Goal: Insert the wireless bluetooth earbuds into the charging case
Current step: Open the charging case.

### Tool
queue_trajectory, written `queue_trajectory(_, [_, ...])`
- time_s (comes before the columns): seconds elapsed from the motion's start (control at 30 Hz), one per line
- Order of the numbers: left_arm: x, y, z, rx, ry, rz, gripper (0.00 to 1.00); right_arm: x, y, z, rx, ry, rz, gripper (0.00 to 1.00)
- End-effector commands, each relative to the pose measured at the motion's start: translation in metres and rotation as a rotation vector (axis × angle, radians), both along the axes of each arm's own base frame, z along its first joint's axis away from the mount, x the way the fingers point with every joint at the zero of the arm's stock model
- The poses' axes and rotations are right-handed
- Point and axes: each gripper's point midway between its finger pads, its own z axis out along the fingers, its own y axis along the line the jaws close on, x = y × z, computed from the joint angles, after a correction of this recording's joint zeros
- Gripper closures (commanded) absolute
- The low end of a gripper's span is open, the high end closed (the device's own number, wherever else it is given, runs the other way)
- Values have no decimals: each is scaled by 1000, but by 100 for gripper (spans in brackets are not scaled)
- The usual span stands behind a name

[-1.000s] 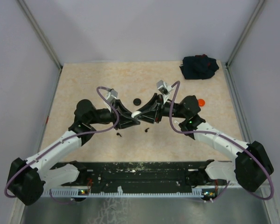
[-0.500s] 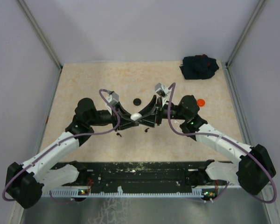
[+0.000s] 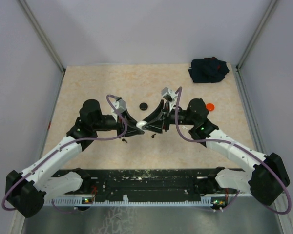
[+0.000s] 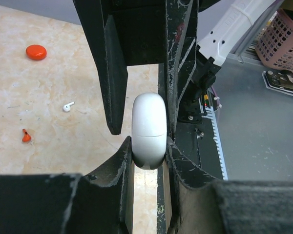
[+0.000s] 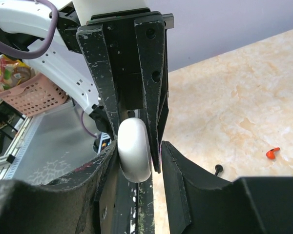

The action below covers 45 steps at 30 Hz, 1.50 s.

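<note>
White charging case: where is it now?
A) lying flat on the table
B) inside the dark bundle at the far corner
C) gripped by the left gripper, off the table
C: in the left wrist view the left gripper clamps the white charging case on both sides, above the table.

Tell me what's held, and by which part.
Left gripper clamps the smooth white oval case across one end; right gripper straddles its other end, one finger clear.
</note>
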Motion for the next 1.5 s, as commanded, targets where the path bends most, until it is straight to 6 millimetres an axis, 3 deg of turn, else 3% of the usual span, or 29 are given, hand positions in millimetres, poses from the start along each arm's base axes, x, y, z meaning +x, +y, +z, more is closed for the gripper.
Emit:
queue_trajectory(0.0, [-8, 2, 6, -3, -50, -54, 100, 3, -5, 36, 57, -95, -24, 61])
queue_trajectory(0.43, [-7, 3, -5, 33, -35, -58, 100, 16, -14, 36, 41, -89, -82, 62])
queue_trajectory(0.73, [-7, 3, -6, 36, -31, -62, 100, 25, -11, 22, -5, -65, -98, 61])
queue_trajectory(0.87, [-5, 2, -7, 40, -24, -54, 100, 18, -11, 25, 9, -85, -63, 61])
queue_trajectory(1.1, [-12, 2, -1, 20, -27, -90, 100, 41, -10, 5, -71, -48, -155, 60])
queue_trajectory(1.37, [7, 1, -14, 76, 21, 3, 100, 13, -12, 28, 31, -112, -47, 55])
queue_trajectory(1.47, [6, -1, -14, 78, 34, -8, 100, 11, -11, 24, 21, -112, -39, 53])
